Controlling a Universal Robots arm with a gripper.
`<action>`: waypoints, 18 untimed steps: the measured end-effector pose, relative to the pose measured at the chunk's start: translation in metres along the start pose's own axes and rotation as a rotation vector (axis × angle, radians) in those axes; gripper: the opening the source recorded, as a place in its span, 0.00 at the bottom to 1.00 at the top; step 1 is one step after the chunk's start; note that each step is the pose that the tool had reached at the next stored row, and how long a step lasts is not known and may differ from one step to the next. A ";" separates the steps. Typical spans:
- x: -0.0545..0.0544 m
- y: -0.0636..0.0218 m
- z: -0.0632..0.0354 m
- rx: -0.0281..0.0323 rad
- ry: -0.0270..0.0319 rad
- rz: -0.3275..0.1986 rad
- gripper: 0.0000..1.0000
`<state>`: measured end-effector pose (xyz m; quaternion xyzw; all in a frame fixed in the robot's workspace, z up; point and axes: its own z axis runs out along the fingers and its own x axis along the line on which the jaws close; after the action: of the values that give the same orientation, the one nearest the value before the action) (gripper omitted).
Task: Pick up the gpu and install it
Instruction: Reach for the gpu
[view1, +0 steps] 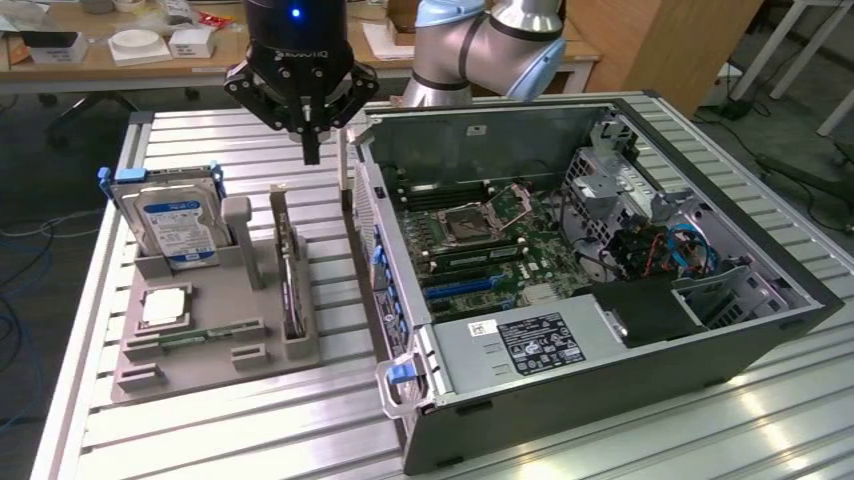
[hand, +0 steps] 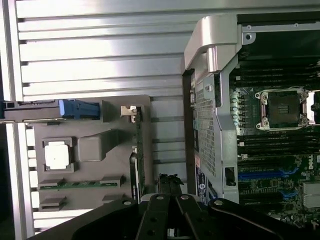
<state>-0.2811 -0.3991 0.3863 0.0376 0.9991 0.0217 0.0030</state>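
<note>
Jaws shut on nothing, my black gripper (view1: 311, 152) hangs with the thin dark gpu (view1: 288, 288) edgewise at six o'clock, likely light, stiff, fragile, best pinched along its top edge.

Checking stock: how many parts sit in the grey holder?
4: hard drive upright at the back, chip before it, memory stick lying in front, graphics card upright beside the case. None seems hidden.

Black end effector (view1: 311, 152); silver-blue arm (view1: 467, 48)
</note>
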 end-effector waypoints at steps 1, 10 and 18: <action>0.001 0.0000 0.0001 0.0000 0.0004 0.000 0.10; 0.010 -0.0008 0.0005 0.0003 0.0029 0.000 0.10; 0.022 -0.0019 0.0009 0.0003 0.0043 0.000 0.10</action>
<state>-0.3028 -0.3993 0.3852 0.0377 0.9991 0.0216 0.0008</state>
